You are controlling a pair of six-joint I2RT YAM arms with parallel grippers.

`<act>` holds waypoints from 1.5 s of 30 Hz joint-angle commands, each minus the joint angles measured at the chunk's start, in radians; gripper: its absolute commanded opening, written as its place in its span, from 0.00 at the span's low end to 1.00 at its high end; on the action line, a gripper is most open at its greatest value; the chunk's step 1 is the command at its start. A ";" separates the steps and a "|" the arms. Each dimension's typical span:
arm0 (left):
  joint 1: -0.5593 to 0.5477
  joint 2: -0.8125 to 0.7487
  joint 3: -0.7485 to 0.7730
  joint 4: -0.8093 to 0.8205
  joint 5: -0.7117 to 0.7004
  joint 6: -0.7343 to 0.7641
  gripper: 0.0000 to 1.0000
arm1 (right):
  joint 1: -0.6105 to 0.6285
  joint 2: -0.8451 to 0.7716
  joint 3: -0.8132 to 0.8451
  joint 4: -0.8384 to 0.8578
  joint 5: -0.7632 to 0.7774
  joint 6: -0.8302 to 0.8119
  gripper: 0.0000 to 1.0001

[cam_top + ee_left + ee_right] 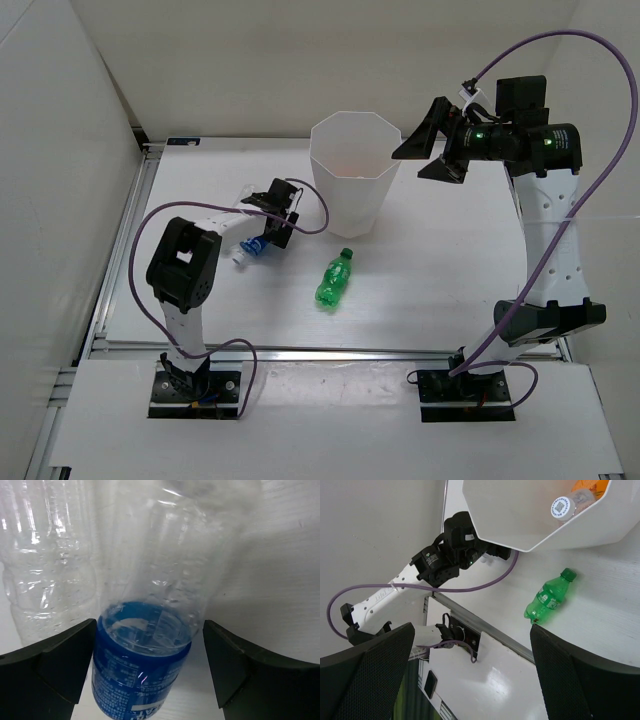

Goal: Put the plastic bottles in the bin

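My left gripper (263,236) is low over the table, open, with its jaws on either side of a clear bottle with a blue label (140,675); the left finger (60,660) is at the label and the right finger stands apart. A second clear bottle (45,575) lies beside it. The green bottle (336,279) lies on the table in front of the tall white bin (350,205). My right gripper (428,150) is open and empty, raised beside the bin's rim. In the right wrist view the bin (520,515) holds an orange bottle (592,486) and a white-capped bottle (565,506).
White walls close the table in at the left, back and right. A metal rail (330,350) runs along the front edge. Purple cables loop from both arms. The green bottle also shows in the right wrist view (549,596).
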 commanded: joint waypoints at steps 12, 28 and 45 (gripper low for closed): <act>0.022 -0.106 -0.058 0.001 0.152 -0.122 0.28 | 0.012 0.007 -0.042 0.037 -0.023 -0.015 1.00; -0.056 -0.404 0.279 -0.081 -0.149 -0.277 0.28 | 0.052 0.025 -0.089 0.135 -0.014 0.023 1.00; -0.110 0.176 1.199 -0.071 0.475 -0.258 0.47 | -0.028 -0.067 -0.101 0.219 -0.014 0.043 1.00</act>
